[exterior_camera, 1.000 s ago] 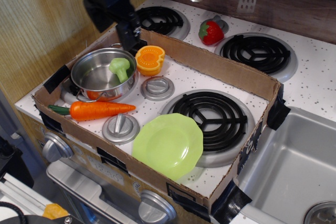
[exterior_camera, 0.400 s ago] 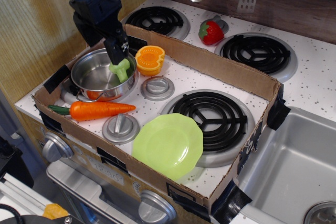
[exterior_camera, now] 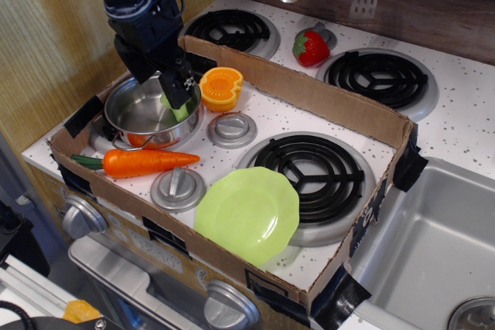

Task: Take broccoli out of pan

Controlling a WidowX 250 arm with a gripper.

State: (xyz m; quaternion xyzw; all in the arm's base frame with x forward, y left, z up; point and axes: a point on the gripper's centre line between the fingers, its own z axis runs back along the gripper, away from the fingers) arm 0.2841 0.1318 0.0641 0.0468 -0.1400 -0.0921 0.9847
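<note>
Tool (exterior_camera: 179, 92): I am lowering it further into the pan (exterior_camera: 139, 113) than a moment ago, now covering the broccoli (exterior_camera: 179, 109); grip open, not closing on it yet. Broccoli: sitting at the pan's right inner wall. Clearance: cardboard wall (exterior_camera: 309, 94) and orange half (exterior_camera: 220, 87) crowding close; room opening upward.

I see my gripper (exterior_camera: 176, 92) reaching down into the pan (exterior_camera: 143, 110), its black jaws covering most of the broccoli (exterior_camera: 181, 112); only a green sliver shows. They are open, not gripping it yet. Just beside the pan's near rim lies the carrot (exterior_camera: 147, 162); an orange half (exterior_camera: 220, 88) sits behind it.
</note>
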